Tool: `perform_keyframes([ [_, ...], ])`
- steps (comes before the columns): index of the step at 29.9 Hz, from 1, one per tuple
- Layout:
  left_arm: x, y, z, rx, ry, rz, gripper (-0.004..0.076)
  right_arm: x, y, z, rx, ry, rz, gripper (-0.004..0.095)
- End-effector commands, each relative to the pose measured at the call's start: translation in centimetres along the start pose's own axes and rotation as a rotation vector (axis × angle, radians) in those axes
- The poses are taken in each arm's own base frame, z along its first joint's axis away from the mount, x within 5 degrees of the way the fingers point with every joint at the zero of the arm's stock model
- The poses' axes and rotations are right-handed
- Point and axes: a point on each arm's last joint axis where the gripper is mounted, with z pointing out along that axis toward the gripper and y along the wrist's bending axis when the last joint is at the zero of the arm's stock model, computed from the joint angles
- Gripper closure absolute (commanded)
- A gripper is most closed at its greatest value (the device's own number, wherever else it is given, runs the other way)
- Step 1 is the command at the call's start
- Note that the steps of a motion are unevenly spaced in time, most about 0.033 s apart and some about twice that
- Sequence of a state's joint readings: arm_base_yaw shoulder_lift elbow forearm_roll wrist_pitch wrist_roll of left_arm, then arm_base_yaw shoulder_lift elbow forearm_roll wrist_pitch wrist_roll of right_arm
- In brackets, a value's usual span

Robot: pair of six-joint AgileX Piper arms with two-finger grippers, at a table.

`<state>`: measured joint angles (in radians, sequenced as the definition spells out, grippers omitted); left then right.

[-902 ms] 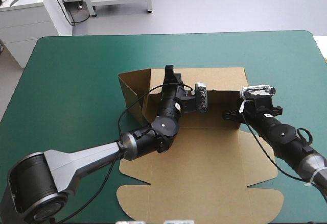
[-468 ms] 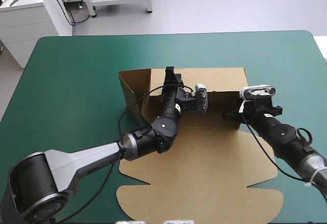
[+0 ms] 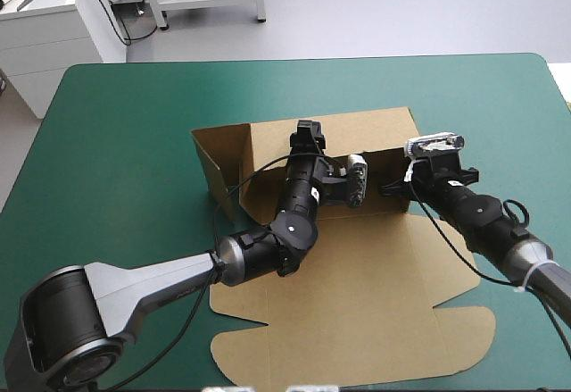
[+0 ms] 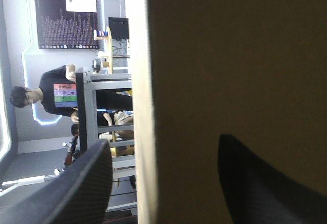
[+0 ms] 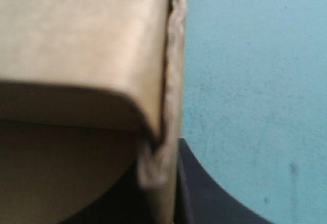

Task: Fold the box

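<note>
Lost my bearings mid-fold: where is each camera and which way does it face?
High view: above and behind the robot, facing forward and down at table and box; both arms show.
Left wrist view: beside the left gripper, level into the room past the box's wall; open fingers straddle it.
Right wrist view: above the right gripper, down at the box edge it pinches.
Shared: the box.

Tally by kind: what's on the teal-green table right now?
Brown box: 1
Black robot hands: 2 (left hand, right hand)
Total: 3
</note>
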<state>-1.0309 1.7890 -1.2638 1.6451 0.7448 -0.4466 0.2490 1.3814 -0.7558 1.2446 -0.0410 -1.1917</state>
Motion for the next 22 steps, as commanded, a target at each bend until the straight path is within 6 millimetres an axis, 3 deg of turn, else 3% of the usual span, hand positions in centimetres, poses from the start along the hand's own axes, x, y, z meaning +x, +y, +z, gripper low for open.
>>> perform_keyframes([
  [1, -0.7, 2.5, -2.2, -0.127, 0.019, -0.011, 0.0286, -2.8, 0.8, -0.1, -0.050, -0.066, -0.004, 0.0903],
  [7, -2.3, 2.5, -4.7, -0.175, 0.019, -0.069, 0.0330, -4.7, 0.1, 0.4, -0.038, -0.109, 0.025, 0.0903],
  [10, -3.3, 2.9, -6.5, -0.188, -0.026, -0.107, 0.0430, -5.1, -1.0, 0.4, -0.016, -0.117, 0.048, 0.0903],
  [14, -3.7, 4.6, -9.6, -0.215, -0.092, -0.220, 0.0648, -5.2, -2.3, 0.3, -0.014, -0.107, 0.061, 0.0903],
  [15, -3.6, 5.2, -10.2, -0.223, -0.105, -0.251, 0.0715, -5.2, -2.5, 0.3, -0.017, -0.101, 0.047, 0.0903],
  [16, -3.1, 6.0, -10.8, -0.235, -0.112, -0.279, 0.0727, -5.1, -2.7, 0.3, -0.024, -0.092, 0.037, 0.0903],
  [22, 1.7, 10.3, -13.7, -0.193, -0.079, -0.528, 0.0726, -5.0, -4.2, -0.3, -0.066, 0.071, -0.031, 0.0903],
])
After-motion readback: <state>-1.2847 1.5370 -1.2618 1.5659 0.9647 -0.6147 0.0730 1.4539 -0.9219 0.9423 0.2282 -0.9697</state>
